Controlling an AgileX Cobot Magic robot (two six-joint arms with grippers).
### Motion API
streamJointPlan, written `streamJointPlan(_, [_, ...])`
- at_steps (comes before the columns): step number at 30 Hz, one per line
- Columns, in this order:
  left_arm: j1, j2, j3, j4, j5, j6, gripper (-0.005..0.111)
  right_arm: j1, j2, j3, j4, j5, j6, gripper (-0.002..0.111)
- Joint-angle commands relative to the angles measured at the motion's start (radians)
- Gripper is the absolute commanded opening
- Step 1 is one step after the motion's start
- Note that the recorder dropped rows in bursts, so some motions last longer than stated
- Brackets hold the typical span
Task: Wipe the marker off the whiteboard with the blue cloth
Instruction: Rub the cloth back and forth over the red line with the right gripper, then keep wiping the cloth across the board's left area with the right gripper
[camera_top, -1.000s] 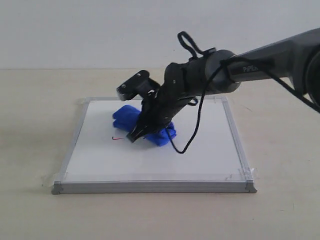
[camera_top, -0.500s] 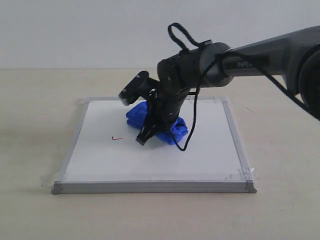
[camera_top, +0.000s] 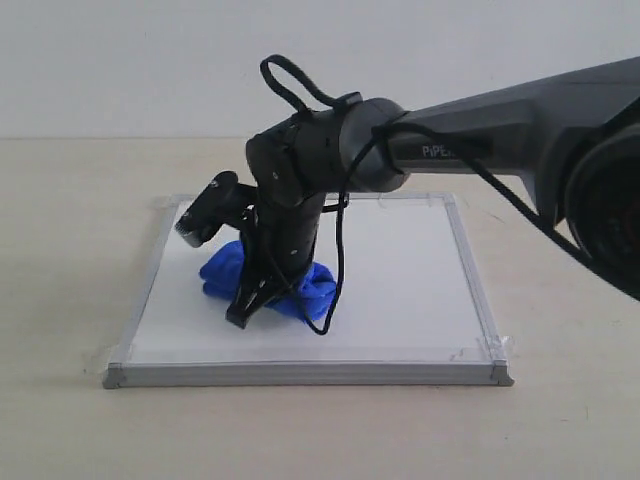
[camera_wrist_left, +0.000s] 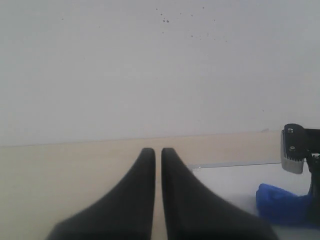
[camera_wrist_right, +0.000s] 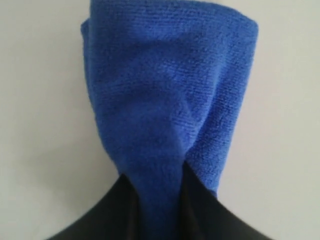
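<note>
Silver-grey framing marks the near edge of the whiteboard (camera_top: 400, 290), which lies flat on the pale bench (camera_top: 70, 250) across the lower middle of my exterior frame. Just behind that edge, left of centre, the right tool (camera_top: 243, 312) points steeply down, its tip on or just above the white surface; I cannot tell which. Its jaws are pinched nearly together on a fold of the blue cloth (camera_top: 312, 288). My right wrist camera shows the fabric squeezed between them and fanning out over the board beyond. The rest of the cloth sits bunched on the board's left half, behind and to the right of the tip. A black cable (camera_top: 341, 250) hangs from the wrist beside it. The right arm (camera_top: 480, 120) reaches in from the upper right of the frame and crosses past the middle. Farther back come the board's far edge, more bench, then a plain white wall (camera_top: 150, 60). The left tool (camera_wrist_left: 157, 152), seen only by its own camera, looks across the bench toward a corner of the board, its fingers closed to a thin slit with nothing between them.
</note>
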Motion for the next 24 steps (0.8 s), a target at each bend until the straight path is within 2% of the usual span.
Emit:
streamJointPlan(1, [-0.003, 0.001, -0.004, 0.001, -0.001, -0.001, 0.004, -0.130, 0.048, -0.060, -0.202, 0.064, 0.140, 0.000])
streamJointPlan(5, [-0.003, 0.001, -0.004, 0.001, -0.001, -0.001, 0.004, -0.183, 0.079, -0.125, -0.204, 0.139, 0.140, 0.000])
streamJointPlan(9, [-0.003, 0.001, -0.004, 0.001, -0.001, -0.001, 0.004, -0.164, 0.098, -0.142, -0.156, 0.183, 0.096, 0.000])
streamJointPlan(16, [-0.003, 0.001, -0.004, 0.001, -0.001, -0.001, 0.004, -0.005, 0.101, -0.142, 0.120, 0.177, -0.122, 0.000])
streamJointPlan(21, [-0.003, 0.001, -0.004, 0.001, -0.001, -0.001, 0.004, 0.107, 0.101, -0.142, 0.097, 0.202, -0.137, 0.000])
streamJointPlan(24, [-0.003, 0.001, -0.004, 0.001, -0.001, -0.001, 0.004, 0.106, 0.101, -0.160, -0.011, 0.148, -0.062, 0.000])
